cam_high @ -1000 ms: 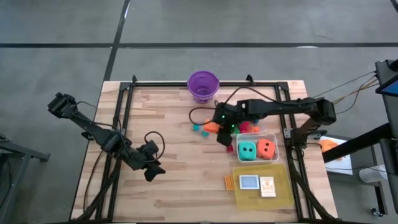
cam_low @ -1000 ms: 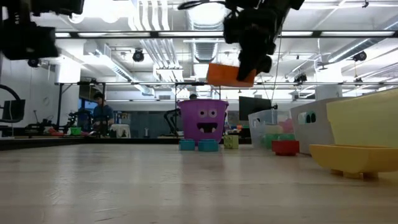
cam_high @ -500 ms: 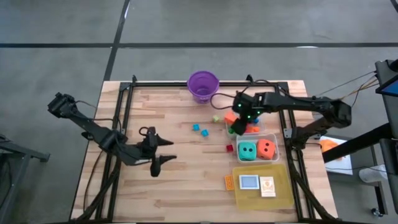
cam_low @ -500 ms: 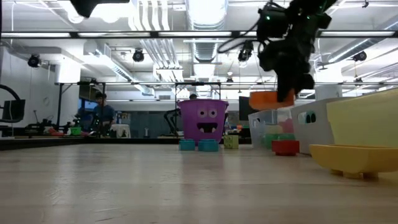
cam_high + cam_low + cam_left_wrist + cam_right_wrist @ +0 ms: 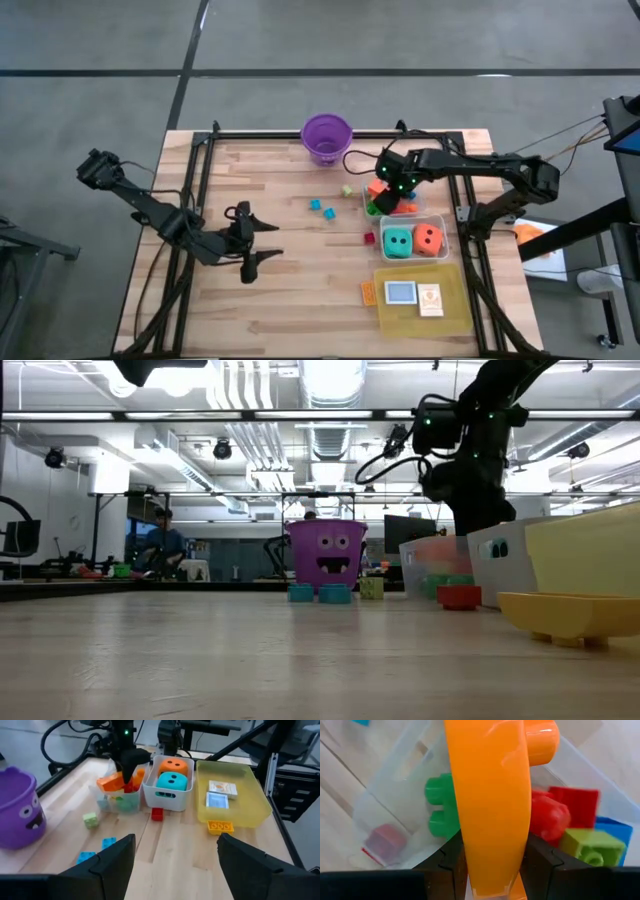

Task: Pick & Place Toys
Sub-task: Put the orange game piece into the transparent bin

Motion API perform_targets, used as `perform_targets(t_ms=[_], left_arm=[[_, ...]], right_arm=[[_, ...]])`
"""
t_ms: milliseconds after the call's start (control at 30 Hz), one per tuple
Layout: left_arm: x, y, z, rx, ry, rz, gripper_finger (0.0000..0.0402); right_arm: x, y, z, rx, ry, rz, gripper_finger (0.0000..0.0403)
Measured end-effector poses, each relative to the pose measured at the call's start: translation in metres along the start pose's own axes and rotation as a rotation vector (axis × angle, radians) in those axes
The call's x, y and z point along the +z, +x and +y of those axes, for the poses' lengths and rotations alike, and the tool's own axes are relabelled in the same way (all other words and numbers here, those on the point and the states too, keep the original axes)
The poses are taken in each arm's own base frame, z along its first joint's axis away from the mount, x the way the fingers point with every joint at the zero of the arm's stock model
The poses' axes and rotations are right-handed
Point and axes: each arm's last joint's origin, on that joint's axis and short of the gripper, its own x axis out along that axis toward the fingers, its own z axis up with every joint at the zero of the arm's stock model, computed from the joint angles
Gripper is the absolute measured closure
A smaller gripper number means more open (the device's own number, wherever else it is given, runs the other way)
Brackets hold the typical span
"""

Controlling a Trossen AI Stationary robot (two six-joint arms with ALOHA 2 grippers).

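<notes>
My right gripper [image 5: 383, 203] is shut on an orange wedge [image 5: 492, 795] over the small clear tub [image 5: 414, 192], which holds red, green and blue blocks [image 5: 570, 820]. In the left wrist view the wedge [image 5: 111, 782] sticks out at the tub's rim. Two blue blocks [image 5: 320, 208], a green block [image 5: 347, 191], a red block [image 5: 369, 238] and an orange brick [image 5: 369, 293] lie on the table. My left gripper [image 5: 262, 242] is open and empty at the table's left middle. My right gripper pinches the orange wedge by its two broad faces [image 5: 485, 845] between its two fingers [image 5: 451, 865]. The fingers come from above, pointing down into the tub. The wedge hangs tilted at the tub's rim; whether it touches the blocks below, I cannot tell.
A second clear tub [image 5: 441, 222] holds a teal die [image 5: 398, 241] and an orange die [image 5: 428, 238]. A yellow tray [image 5: 455, 300] with small cards stands at the near right. The purple bucket [image 5: 327, 137] stands at the far edge. Bare wood lies between the arms.
My right gripper has carried the orange wedge from the table's middle toward the right edge and down to the small clear tub. My left gripper has swung up and toward the table's right, and now points at the toys.
</notes>
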Motion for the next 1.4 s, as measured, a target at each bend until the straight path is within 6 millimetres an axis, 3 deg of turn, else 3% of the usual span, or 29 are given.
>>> perform_targets(t_ms=[300,733,1200,1400], left_arm=[[-0.002,0.000,0.001,0.007,-0.039,0.016,0.0131],[-0.002,0.000,0.001,0.008,-0.033,0.018,0.0131],[-0.003,0.000,0.001,0.010,-0.033,0.023,0.0131],[-0.003,0.000,0.001,0.010,-0.043,0.022,0.0131]], right_arm=[[0.002,0.008,0.001,-0.012,-0.060,0.020,0.0278],[-0.006,0.007,0.012,0.011,-0.331,0.041,0.0278],[-0.006,0.007,0.013,0.015,-0.354,0.044,0.0278],[-0.007,0.008,0.012,0.011,-0.318,0.055,0.0224]])
